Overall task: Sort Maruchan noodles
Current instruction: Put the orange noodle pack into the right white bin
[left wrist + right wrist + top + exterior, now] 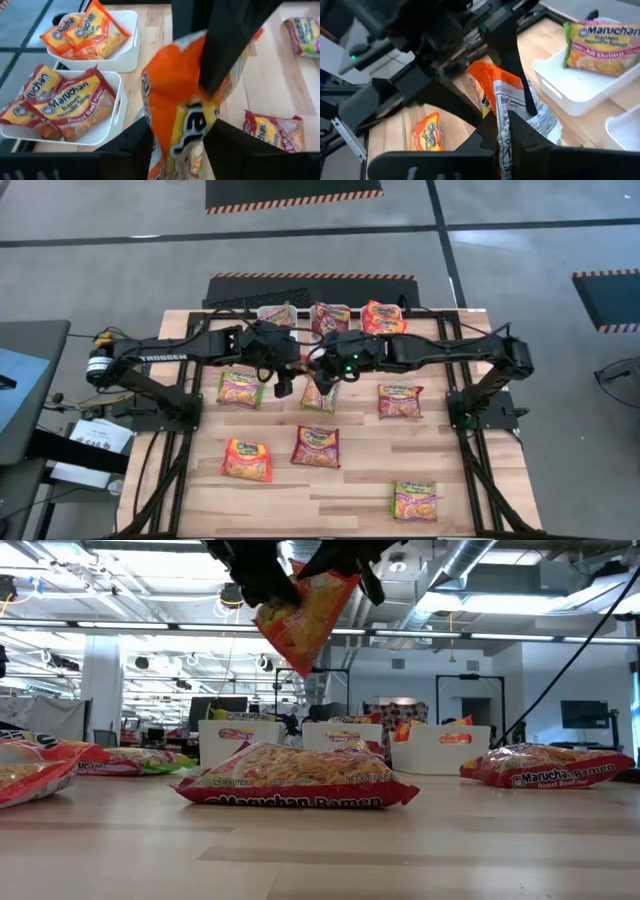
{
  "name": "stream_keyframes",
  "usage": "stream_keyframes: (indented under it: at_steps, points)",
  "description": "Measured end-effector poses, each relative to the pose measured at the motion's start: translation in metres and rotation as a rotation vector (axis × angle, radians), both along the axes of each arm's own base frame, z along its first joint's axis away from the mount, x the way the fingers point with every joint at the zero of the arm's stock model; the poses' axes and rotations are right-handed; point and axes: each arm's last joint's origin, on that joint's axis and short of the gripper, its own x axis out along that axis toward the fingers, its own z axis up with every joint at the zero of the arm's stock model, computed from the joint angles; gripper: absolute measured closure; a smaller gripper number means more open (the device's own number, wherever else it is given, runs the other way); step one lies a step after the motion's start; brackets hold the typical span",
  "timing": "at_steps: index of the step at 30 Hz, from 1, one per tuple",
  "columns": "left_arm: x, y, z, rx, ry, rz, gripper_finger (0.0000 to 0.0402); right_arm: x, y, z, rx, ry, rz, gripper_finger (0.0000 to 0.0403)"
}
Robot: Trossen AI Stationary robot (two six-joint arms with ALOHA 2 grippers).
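High view: left gripper (283, 385) and right gripper (322, 379) meeting mid-surface toward far edge.
Low view: orange packet (300, 612) hanging above surface.
Left wrist: fingers apart around it.
Right wrist: clamped on packet edge.

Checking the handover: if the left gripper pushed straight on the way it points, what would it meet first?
The left gripper would meet the orange packet first: it hangs between its open jaws, pinched by the right gripper. Depth beyond is unclear.
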Motion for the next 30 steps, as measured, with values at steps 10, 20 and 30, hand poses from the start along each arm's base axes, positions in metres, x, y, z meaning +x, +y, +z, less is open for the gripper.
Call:
stream_keyframes:
  at_steps: [10,20,30]
  points:
    - [-0.003,-0.001,0.041,-0.026,-0.122,0.023,0.0240,-0.037,-0.010,0.027,-0.049,0.129,0.041,0.0379]
    - [-0.003,-0.001,0.059,-0.109,-0.197,0.068,0.0240,-0.101,-0.032,0.063,-0.193,0.180,-0.038,0.0380]
    - [-0.003,-0.001,0.059,-0.179,-0.212,0.106,0.0240,-0.181,-0.065,0.059,-0.264,0.141,-0.236,0.0383]
